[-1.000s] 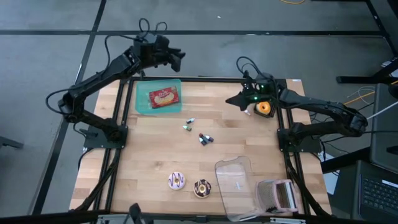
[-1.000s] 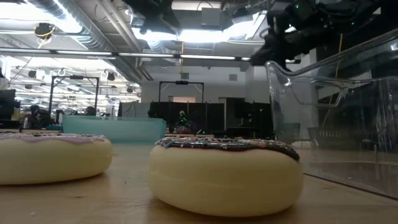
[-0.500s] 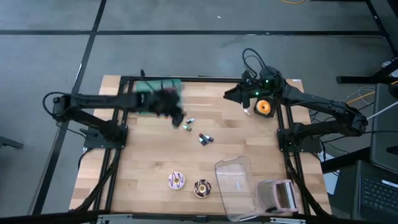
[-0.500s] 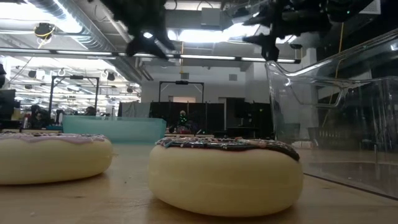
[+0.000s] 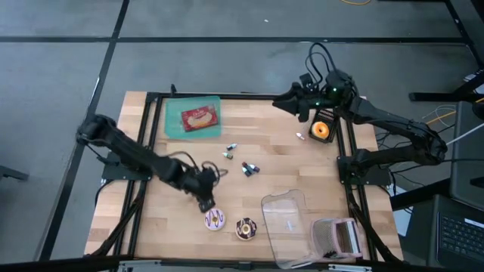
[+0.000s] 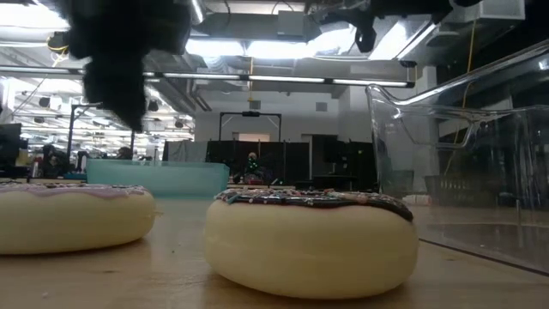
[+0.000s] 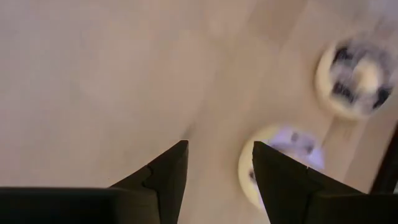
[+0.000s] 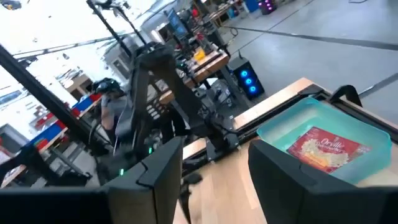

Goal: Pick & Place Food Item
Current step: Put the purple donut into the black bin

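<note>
You are looking down on a wooden tabletop (image 5: 181, 147) framed by dark rails, with both arms reaching in over it. Near the front edge a clear plastic container (image 5: 286, 227) is lying, and in the low view its wall is rising at the right side of the picture. At the far left corner a teal tray (image 5: 192, 117) is holding a red snack packet (image 5: 199, 118); the right wrist view is showing the same tray and packet past that arm's own fingers.

Your left end effector (image 5: 206, 198) is hanging low over the front part of the tabletop, just beside the pink-frosted donut (image 5: 215, 220), angled steeply downward. In the left wrist view its two fingers (image 7: 166, 171) are standing apart with nothing between them, and the pink-frosted donut is showing partly behind one of them. It is not touching the donut.

Your right end effector (image 5: 281, 100) is sitting raised at the far right corner, pointing roughly level toward the teal tray, its fingers spread and gripping nothing. An orange round object (image 5: 321, 130) is lying just below that arm in a small black basket.

The chocolate-frosted donut (image 5: 246, 228) is resting just beside the pink one, between it and the clear container. A few small bottles (image 5: 242, 160) are lying scattered near the middle of the tabletop, well apart from both donuts.
</note>
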`<state>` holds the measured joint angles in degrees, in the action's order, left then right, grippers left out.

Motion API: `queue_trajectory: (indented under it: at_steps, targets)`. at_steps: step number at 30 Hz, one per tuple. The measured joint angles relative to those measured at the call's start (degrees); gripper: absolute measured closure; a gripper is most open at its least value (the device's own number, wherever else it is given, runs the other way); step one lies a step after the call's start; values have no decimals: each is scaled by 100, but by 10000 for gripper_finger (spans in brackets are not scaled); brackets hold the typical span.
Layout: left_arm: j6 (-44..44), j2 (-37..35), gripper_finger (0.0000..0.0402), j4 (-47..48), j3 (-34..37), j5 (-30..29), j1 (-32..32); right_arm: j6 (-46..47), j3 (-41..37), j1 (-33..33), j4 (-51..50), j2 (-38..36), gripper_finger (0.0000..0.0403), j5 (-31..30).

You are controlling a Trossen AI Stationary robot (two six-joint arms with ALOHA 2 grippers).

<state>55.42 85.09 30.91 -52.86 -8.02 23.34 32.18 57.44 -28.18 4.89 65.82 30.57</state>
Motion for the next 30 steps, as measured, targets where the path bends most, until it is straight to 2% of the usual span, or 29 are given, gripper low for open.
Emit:
queue_trajectory:
  at_steps: [2, 6, 10, 20, 26, 30]
  targets:
    - [38, 336, 219, -118, 4, 218, 161, 22, 1, 85, -21, 0, 221, -170]
    - [60, 870, 208, -1006, 4, 523, 533, 142, 4, 201, -110, 0, 221, -400]
    - [241, 1188, 206, -1606, 4, 537, 820, 333, 4, 277, -146, 0, 221, -425]
    - [917, 1339, 208, -1322, 2, 343, 1033, 299, 6, 554, -248, 0, 221, -766]
    - [902, 1339, 214, -1201, 0, 334, 905, 294, 6, 654, -246, 0, 221, -766]
    - [772, 1339, 234, -1195, 0, 369, 765, 269, 6, 655, -246, 0, 221, -766]
